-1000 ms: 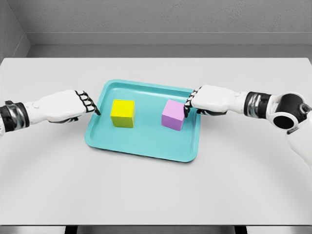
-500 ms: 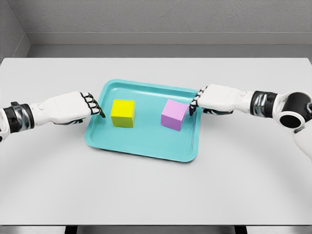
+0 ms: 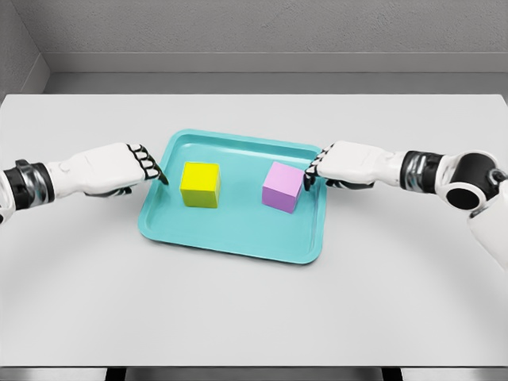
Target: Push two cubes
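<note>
A yellow cube (image 3: 200, 184) and a pink cube (image 3: 283, 186) sit apart on a teal tray (image 3: 230, 234). My left hand (image 3: 152, 168) hovers at the tray's left rim, fingers curled, a short gap from the yellow cube. At the tray's right rim my right hand (image 3: 311, 172) has its fingers curled too, with the fingertips right at the pink cube's right upper edge. Neither hand holds anything.
The tray lies in the middle of a light grey table (image 3: 254, 309). A grey wall (image 3: 254, 32) runs behind the table's far edge.
The right hand drew back right from the pink cube, then came in again to its edge. The left hand shifted slightly right and up. The pink cube stayed where it was.
</note>
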Controlling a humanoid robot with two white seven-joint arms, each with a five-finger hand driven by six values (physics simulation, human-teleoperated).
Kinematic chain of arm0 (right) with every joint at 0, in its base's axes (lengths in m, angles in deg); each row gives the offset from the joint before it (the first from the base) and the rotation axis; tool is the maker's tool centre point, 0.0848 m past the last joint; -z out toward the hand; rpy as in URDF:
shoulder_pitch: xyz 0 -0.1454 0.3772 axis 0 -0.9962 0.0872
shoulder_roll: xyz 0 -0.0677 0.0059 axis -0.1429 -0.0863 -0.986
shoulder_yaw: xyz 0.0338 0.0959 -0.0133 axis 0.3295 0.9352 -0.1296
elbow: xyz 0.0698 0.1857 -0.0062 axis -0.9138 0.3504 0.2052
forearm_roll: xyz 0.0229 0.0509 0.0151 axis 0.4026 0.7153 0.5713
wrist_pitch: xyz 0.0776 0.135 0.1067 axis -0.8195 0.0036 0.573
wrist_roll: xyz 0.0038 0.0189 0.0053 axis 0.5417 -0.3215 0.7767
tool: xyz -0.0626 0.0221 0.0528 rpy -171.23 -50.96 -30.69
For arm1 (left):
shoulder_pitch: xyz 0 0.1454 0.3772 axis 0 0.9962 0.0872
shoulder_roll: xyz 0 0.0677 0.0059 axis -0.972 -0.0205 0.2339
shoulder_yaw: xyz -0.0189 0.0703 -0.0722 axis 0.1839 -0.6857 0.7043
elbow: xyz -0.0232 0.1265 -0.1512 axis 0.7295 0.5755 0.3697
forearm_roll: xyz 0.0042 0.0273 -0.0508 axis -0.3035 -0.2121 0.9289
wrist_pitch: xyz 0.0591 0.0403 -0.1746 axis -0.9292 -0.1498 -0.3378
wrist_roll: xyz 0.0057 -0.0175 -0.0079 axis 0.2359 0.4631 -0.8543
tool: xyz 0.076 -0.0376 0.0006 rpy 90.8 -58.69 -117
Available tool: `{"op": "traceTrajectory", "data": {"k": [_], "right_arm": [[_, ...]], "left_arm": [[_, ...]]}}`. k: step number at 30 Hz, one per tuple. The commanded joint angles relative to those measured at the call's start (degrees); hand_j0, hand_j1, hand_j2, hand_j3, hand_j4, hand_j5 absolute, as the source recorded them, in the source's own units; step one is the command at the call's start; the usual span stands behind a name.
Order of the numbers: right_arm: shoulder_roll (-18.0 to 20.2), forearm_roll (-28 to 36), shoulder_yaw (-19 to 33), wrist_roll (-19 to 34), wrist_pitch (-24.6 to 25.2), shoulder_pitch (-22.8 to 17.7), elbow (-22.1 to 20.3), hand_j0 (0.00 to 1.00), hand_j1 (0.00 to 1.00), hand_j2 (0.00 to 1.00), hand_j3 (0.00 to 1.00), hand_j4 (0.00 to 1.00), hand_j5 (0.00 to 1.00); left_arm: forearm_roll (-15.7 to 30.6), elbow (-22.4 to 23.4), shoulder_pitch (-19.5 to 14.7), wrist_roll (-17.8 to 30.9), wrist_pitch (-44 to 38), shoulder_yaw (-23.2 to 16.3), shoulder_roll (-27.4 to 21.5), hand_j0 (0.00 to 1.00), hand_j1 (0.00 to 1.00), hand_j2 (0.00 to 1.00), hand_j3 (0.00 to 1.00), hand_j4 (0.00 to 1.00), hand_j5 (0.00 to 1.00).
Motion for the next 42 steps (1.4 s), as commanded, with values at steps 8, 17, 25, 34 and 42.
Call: {"op": "traceTrajectory", "data": {"k": [8,17,25,34,42], "right_arm": [[-5.3,-2.6,-0.9,0.0,0.2,0.8,2.0,0.56,0.56,0.56,0.56,0.56,0.56],[-4.9,-1.6,-0.8,0.0,0.2,1.5,1.6,0.55,0.55,0.55,0.55,0.55,0.55],[-3.4,-1.0,0.7,0.0,0.2,1.5,-1.3,0.55,0.55,0.55,0.55,0.55,0.55],[-2.3,-0.7,0.7,0.0,0.2,0.4,-1.3,0.52,0.52,0.52,0.52,0.52,0.52],[-3.3,-1.4,0.0,0.0,0.2,-0.1,-1.1,0.49,0.49,0.49,0.49,0.49,0.49]], "left_arm": [[0.2,1.5,-0.6,1.3,-0.1,0.0,2.8,0.74,0.74,0.74,0.74,0.74,0.74],[0.3,1.1,-0.5,2.9,-0.1,0.0,4.5,0.74,0.74,0.74,0.74,0.74,0.74],[0.4,0.8,-0.5,2.9,-0.1,0.0,4.6,0.74,0.74,0.74,0.74,0.74,0.74],[0.5,0.1,-0.7,3.8,-0.1,0.1,4.7,0.74,0.74,0.74,0.74,0.74,0.74],[0.3,0.2,-1.4,5.2,-0.1,0.2,6.7,0.74,0.74,0.74,0.74,0.74,0.74]]}}
